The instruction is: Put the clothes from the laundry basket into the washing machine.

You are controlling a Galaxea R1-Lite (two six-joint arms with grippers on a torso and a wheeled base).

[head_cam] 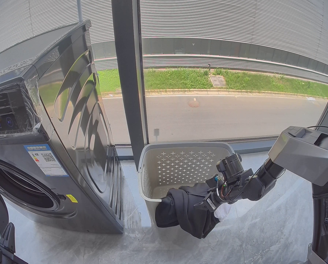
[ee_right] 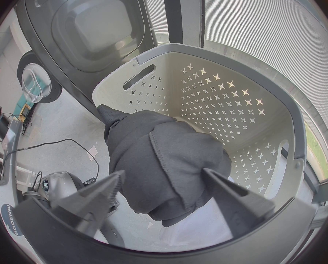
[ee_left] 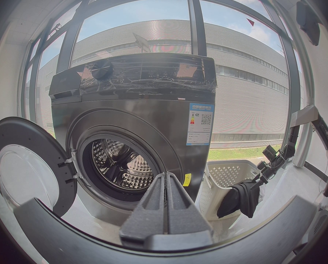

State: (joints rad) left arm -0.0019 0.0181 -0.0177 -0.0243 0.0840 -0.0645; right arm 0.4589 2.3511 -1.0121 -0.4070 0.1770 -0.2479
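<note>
Dark garment (head_cam: 186, 209), bunched, hangs over the near rim of the white laundry basket (head_cam: 182, 145), partly outside it. The basket's walls are pierced with star-shaped holes. It stands on the pale floor (head_cam: 263, 231) against the window, just beside the right flank of the washing machine (head_cam: 61, 129).

Right gripper (ee_right: 162, 173): the fingers stand well apart with the bundled cloth between them, not yet gripped, one finger on either side.

Left gripper (ee_left: 165, 175): the fingers lie flat against each other and hold nothing. It sits in front of the machine's opening.

Washing machine: dark grey, front-loading. The round door (ee_left: 28, 165) is swung fully open to the machine's left, showing the perforated steel drum (ee_left: 123, 164).

Markings: a blue-edged rectangular label (head_cam: 46, 160) sits on the front panel, above and to the right of the opening. It carries a square scan code, coloured rating bars and fine print too small to make out. A small yellow sticker (head_cam: 71, 198) lies lower, at the right of the door ring. The control panel (head_cam: 6, 110) bears lit symbols under crinkled clear film, with a round knob (ee_left: 101, 69) at its left end.
</note>
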